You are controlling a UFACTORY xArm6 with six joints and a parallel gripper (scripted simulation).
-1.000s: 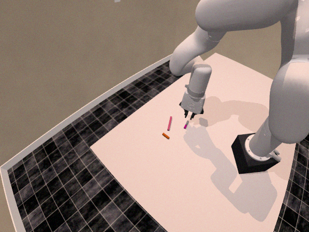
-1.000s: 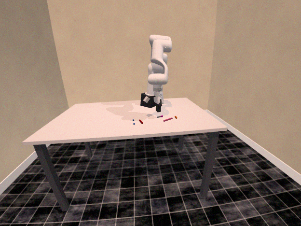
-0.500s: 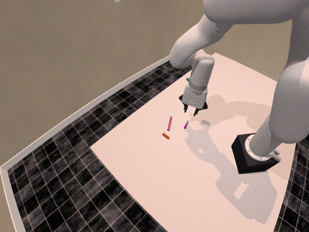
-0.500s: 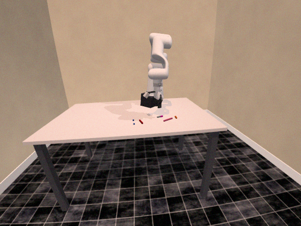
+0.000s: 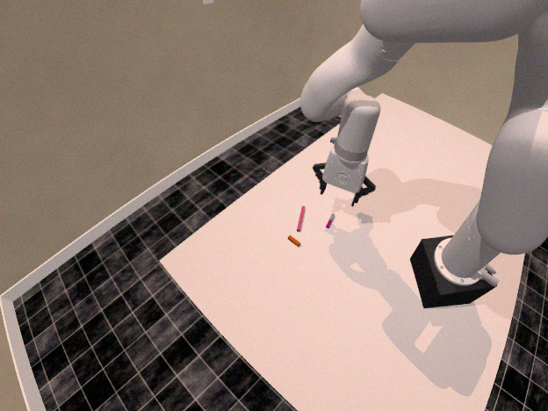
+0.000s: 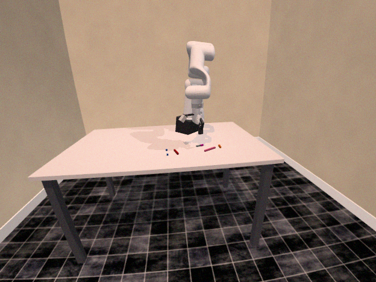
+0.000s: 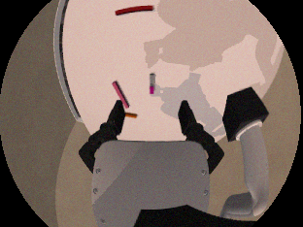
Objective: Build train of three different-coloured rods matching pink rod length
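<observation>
The black two-fingered end effector (image 5: 337, 198) (image 6: 200, 127) (image 7: 151, 107) is wide apart above the pale pink desk (image 5: 248, 305) (image 6: 121, 157) (image 7: 87, 53). The long pink rod (image 5: 300, 218) (image 6: 209, 149) (image 7: 120, 94) lies near the short orange rod (image 5: 294, 241) (image 6: 219, 146) (image 7: 131, 115).

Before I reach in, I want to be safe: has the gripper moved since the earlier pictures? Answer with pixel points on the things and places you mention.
Yes: the gripper (image 5: 337, 198) (image 6: 193, 131) (image 7: 151, 107) has risen, away from the magenta rod (image 5: 328, 224) (image 6: 202, 144) (image 7: 151, 90).
</observation>
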